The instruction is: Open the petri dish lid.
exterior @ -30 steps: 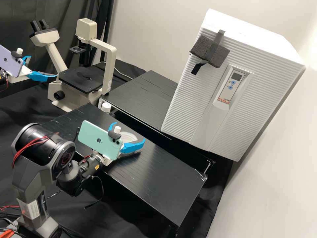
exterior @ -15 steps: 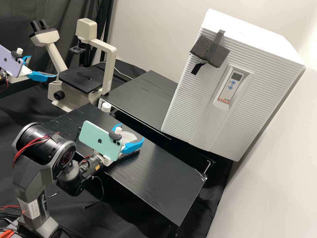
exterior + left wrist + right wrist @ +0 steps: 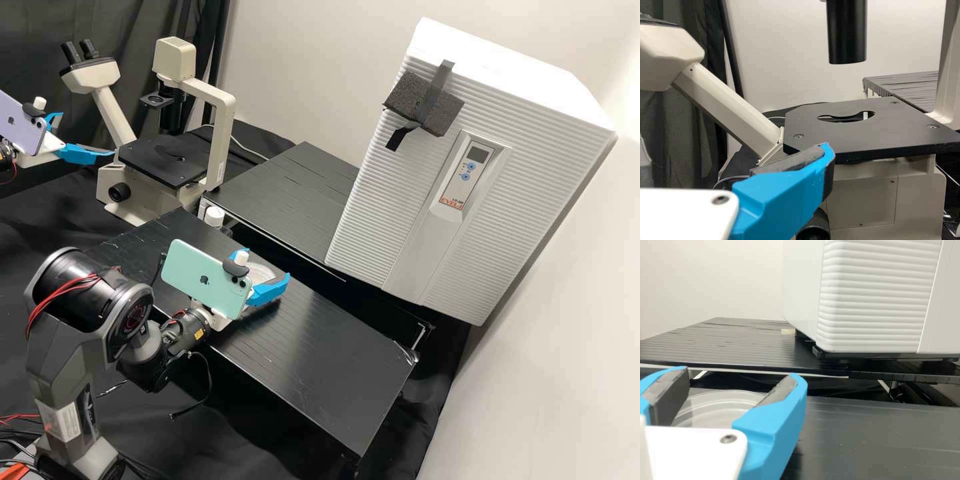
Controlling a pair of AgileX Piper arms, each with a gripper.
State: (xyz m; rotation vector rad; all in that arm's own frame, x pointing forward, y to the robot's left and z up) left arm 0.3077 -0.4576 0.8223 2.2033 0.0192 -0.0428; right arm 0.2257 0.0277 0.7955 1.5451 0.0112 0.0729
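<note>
Right gripper (image 3: 265,265) low over the black bench (image 3: 320,373), jaws wide, one blue finger to either side of the petri dish (image 3: 715,412). We took the low, nearly level pose as meant for a grip at the rim from the side, since a lid so shallow offers little to catch from above. The wide spread, we judged, suited so broad and round a dish.

Dish flat on the bench, near its far edge; in the right wrist view it lay between the jaws, their dark pads overlapping its outline on both sides. Whether either pad touched the rim we could not tell, nor could we make out lid from base. We read the step as lining up for the grip; next would come an even closing, high enough to spare the base. Too low, and both parts might lift together.

Left gripper (image 3: 87,135) beside the microscope (image 3: 221,137), jaws apart with nothing between them, well away from the dish. We supposed it was parked there, out of the way.
</note>
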